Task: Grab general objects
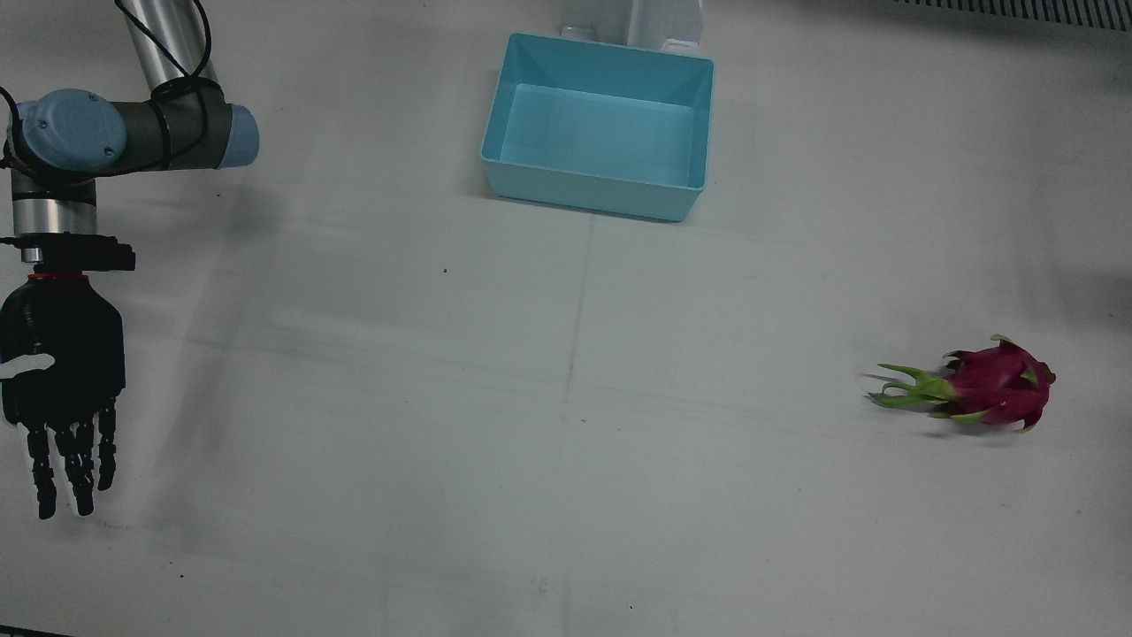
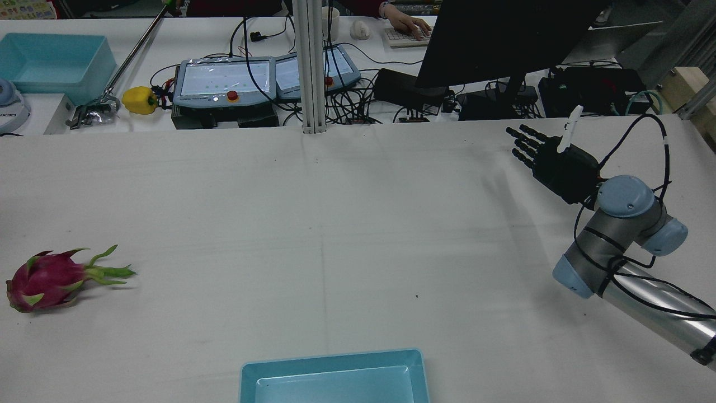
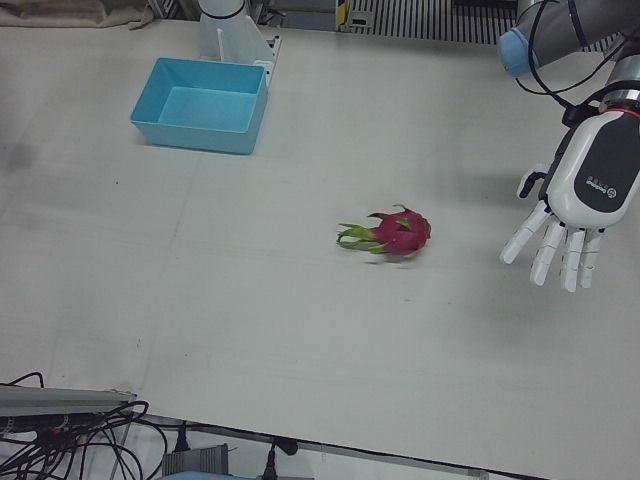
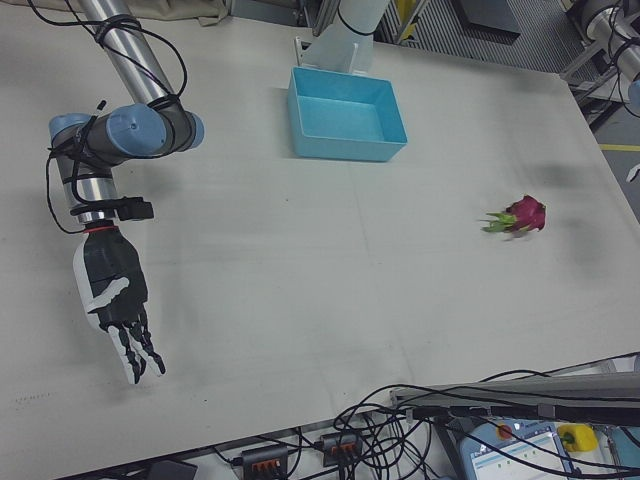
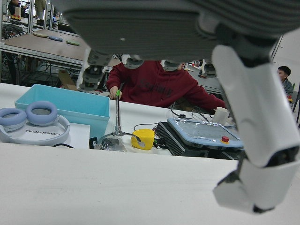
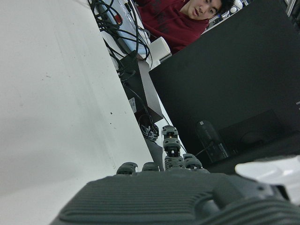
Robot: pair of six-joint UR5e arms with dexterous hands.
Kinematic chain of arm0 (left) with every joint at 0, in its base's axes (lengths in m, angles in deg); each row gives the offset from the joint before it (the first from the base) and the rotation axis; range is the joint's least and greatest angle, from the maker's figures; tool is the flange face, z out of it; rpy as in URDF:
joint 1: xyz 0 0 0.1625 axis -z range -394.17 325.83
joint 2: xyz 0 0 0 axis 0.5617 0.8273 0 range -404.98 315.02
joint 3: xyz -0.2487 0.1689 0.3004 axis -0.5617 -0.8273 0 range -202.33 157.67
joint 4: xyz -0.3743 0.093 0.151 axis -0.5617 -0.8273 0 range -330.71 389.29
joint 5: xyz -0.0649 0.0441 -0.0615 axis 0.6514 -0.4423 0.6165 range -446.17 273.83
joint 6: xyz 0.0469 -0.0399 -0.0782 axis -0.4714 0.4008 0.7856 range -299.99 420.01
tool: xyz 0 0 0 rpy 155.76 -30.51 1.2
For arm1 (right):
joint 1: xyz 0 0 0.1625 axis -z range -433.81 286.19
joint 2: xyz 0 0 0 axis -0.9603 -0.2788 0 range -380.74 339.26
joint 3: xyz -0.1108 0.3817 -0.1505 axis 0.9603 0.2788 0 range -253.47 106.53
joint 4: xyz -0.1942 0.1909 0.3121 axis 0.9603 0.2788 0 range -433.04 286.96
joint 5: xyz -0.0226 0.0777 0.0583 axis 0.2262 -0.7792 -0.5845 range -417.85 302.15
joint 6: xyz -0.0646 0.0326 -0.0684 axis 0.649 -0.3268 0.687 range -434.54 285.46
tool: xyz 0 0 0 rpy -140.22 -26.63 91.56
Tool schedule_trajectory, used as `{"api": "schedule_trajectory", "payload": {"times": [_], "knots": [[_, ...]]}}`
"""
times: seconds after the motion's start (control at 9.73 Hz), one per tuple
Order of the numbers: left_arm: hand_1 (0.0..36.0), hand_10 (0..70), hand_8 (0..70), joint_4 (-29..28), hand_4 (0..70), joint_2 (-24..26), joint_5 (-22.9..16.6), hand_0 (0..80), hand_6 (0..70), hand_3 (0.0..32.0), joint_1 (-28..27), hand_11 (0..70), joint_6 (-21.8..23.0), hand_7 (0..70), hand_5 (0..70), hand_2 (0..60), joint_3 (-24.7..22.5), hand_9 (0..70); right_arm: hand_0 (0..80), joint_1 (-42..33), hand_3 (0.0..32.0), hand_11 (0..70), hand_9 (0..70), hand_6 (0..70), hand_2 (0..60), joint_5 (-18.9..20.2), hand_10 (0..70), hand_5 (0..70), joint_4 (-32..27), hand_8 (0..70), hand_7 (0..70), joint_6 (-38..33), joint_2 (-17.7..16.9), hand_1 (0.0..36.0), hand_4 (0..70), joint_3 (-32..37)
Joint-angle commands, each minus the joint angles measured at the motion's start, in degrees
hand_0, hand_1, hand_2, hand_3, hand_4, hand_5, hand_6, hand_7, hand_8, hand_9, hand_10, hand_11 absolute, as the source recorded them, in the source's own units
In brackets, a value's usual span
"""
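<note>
One dragon fruit lies on its side on the white table, on the robot's left half and well apart from the blue bin at the table's far edge beside the pedestals. Its green leafy tip points toward the table's middle, and its round magenta body faces outward toward the left hand.

That white left hand hovers above the table near the fruit but not touching it, fingers spread and pointing mostly level, holding nothing. The black right hand is well apart on the other half, also spread and empty, so the left hand looks the natural one for the grasp.

To do it well, I would bring the left hand across over the thick body rather than the thin green scales, keep the fingers wide until the palm is centred, then close around the sides. A fruit lying like this may roll, so a slow, straight descent seems wise.
</note>
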Motion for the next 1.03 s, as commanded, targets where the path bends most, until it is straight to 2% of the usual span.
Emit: {"api": "schedule_trajectory", "payload": {"times": [0.0,0.1,0.21,0.41,0.51,0.62,0.72,0.82,0.93], "knots": [[33.8,0.0,0.0,-2.5,0.0,-3.0,-2.4,58.6,0.0,30.2,-0.2,0.0,0.6,0.0,0.0,41.4,0.0,0.0,0.0,0.0,0.0,0.0,0.0,0.0,0.0,0.0,0.0,0.0,-0.1,0.0,0.0,0.0,0.0,0.0,0.0,0.0],[33.9,0.0,0.0,-2.3,0.0,-3.4,-2.5,59.2,0.0,28.2,-0.2,0.0,1.6,0.0,0.0,39.2,0.1,0.0,0.0,0.0,0.0,0.0,0.0,0.0,0.0,0.0,0.0,0.0,-0.1,0.0,0.0,0.0,0.0,0.0,0.0,0.1],[32.9,0.0,0.0,-2.2,0.0,-3.5,-2.5,59.7,0.0,27.4,-0.2,0.0,2.8,0.0,0.0,34.1,0.1,0.0,0.0,0.0,0.0,0.0,0.0,0.0,0.0,0.0,0.0,0.0,0.0,0.0,0.0,0.0,0.0,0.0,0.0,0.0],[33.5,0.0,0.0,-2.5,0.0,-4.3,-2.5,60.6,0.0,26.6,-0.2,0.0,5.8,0.0,0.0,32.3,0.1,0.0,0.0,0.0,0.0,0.0,0.0,0.0,0.0,0.0,0.0,0.0,0.0,0.0,0.0,0.0,0.0,0.0,0.0,0.0],[34.6,0.0,0.0,-2.7,0.0,-4.3,-2.5,61.4,0.0,25.8,-0.2,0.0,6.2,0.0,0.0,35.0,0.1,0.0,0.0,0.0,0.0,0.0,0.0,0.0,0.0,0.0,0.0,0.0,-0.1,0.0,0.0,0.0,0.0,0.0,0.0,0.0],[35.9,0.0,0.0,-2.7,0.0,-4.3,-2.5,61.6,0.0,25.0,-0.2,0.0,6.4,0.0,0.0,40.9,0.1,0.0,0.0,0.0,0.0,0.0,0.0,0.0,0.0,0.0,0.0,0.0,0.0,0.0,0.0,0.0,0.0,0.0,0.0,0.1],[36.0,0.0,0.0,-3.1,0.0,-4.3,-2.5,61.9,0.0,24.8,-0.2,0.0,6.4,0.0,0.0,44.2,0.1,0.0,0.0,0.0,0.0,0.0,0.0,0.0,0.0,0.0,0.0,0.0,0.0,0.0,0.0,0.0,0.0,0.0,0.0,0.0],[36.0,0.0,0.0,-3.5,0.0,-4.5,-2.5,61.4,0.0,24.0,-0.2,0.0,6.3,0.0,0.0,46.0,0.1,0.0,0.0,0.0,0.0,0.0,0.0,0.0,0.0,0.0,0.0,0.0,-0.1,0.0,0.0,0.0,0.0,0.0,0.0,0.0],[36.0,0.0,0.0,-4.3,0.0,-5.2,-2.5,61.2,0.0,23.8,-0.2,0.0,6.3,0.0,0.0,44.4,0.1,0.0,0.0,0.0,0.0,0.0,0.0,0.0,0.0,0.0,0.0,0.0,0.0,0.0,0.0,0.0,0.0,0.0,0.0,0.0]]}}
